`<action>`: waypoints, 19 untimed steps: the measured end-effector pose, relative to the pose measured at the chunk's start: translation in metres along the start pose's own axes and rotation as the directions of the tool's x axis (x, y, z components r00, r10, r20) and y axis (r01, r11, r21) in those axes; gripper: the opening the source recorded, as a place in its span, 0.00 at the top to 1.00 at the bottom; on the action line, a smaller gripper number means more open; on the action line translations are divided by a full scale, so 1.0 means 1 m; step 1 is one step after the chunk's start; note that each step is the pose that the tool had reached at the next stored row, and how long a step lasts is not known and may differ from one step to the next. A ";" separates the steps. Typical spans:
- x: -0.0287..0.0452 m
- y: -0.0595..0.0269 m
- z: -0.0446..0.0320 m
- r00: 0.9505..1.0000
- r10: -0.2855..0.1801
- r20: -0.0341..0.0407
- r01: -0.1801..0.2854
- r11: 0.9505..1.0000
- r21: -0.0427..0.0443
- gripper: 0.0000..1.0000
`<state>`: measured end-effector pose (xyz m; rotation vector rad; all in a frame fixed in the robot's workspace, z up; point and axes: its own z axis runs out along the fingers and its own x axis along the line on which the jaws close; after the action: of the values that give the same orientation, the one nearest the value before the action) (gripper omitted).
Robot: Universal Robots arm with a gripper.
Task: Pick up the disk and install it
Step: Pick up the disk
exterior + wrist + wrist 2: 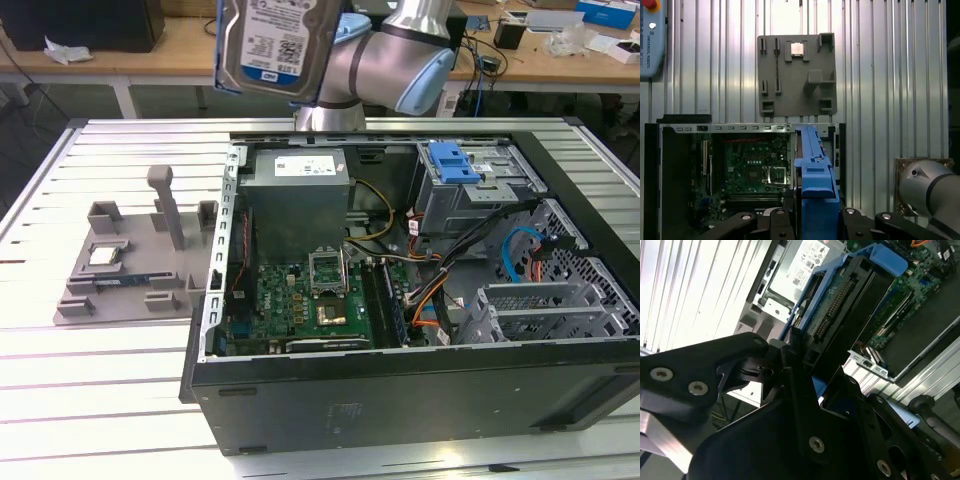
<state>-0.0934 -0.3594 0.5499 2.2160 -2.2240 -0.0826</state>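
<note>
Claw [815, 216] holds disk [275, 45] edge-on, well clear above open case [400, 385]

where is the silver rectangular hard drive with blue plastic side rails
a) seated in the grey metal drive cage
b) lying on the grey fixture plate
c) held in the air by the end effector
c, the silver hard drive sits clamped in the end effector high above the open black computer case.
</note>
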 end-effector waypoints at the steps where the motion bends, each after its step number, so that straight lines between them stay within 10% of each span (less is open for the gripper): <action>1: 0.0000 -0.0050 0.0000 1.000 0.000 0.000 0.000 1.000 0.000 0.63; 19: -0.0003 -0.1280 0.0029 1.000 0.001 0.000 -0.001 1.000 -0.015 0.63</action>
<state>0.0343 -0.3594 0.5422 2.2079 -2.2166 -0.0985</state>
